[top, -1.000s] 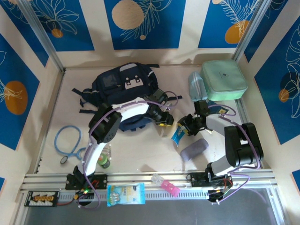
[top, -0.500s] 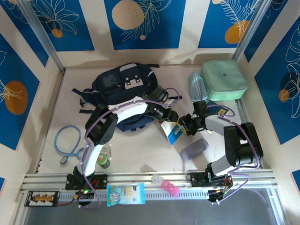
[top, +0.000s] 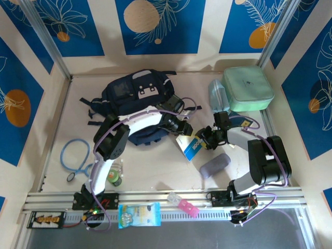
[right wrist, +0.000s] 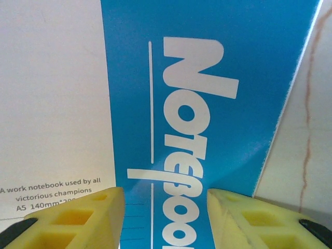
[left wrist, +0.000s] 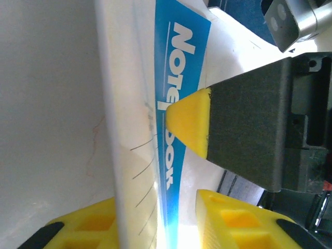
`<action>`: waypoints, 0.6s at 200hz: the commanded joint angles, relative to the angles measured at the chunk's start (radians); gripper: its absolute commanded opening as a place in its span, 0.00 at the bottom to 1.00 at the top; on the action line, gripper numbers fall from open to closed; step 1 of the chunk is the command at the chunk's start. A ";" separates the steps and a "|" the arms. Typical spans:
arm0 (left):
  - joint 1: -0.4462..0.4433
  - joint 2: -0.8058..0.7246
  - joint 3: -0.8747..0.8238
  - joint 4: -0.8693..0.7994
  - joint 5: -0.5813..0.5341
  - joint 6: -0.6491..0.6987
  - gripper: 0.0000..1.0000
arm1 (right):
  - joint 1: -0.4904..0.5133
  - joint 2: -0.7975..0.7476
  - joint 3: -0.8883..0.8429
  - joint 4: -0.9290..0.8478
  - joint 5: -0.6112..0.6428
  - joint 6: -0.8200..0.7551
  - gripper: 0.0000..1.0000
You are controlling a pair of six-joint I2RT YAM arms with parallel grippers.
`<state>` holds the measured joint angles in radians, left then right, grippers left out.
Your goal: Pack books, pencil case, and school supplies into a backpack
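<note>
Over pale tabletop [top: 150,168], left arm [top: 140,118] and right arm [top: 239,136] bend inward toward the notebook [top: 191,148].

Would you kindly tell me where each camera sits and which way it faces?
Top external: above and behind the arms, looking down at table, backpack and notebook; both arms show.
Left wrist: on the left arm, looking along the left gripper at the notebook edge-on; the other arm's yellow fingertip shows too.
Right wrist: on the right arm, facing the notebook's cover past the right gripper.
Shared: all three see the notebook.
</note>
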<state>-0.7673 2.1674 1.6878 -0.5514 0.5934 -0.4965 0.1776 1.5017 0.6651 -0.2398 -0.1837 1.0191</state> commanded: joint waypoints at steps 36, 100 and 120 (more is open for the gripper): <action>0.040 -0.093 0.028 -0.063 -0.054 0.044 0.00 | 0.006 -0.060 -0.002 -0.061 0.047 -0.051 0.49; 0.155 -0.326 -0.058 0.074 -0.249 -0.072 0.00 | 0.012 -0.271 -0.044 0.302 -0.150 0.073 0.72; 0.205 -0.425 -0.167 0.260 -0.275 -0.221 0.00 | 0.045 -0.257 -0.036 0.471 -0.208 0.183 0.77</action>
<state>-0.6155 1.8450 1.6157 -0.4881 0.3954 -0.5472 0.1898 1.2392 0.6365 0.0002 -0.2756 1.0657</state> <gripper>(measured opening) 0.058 0.747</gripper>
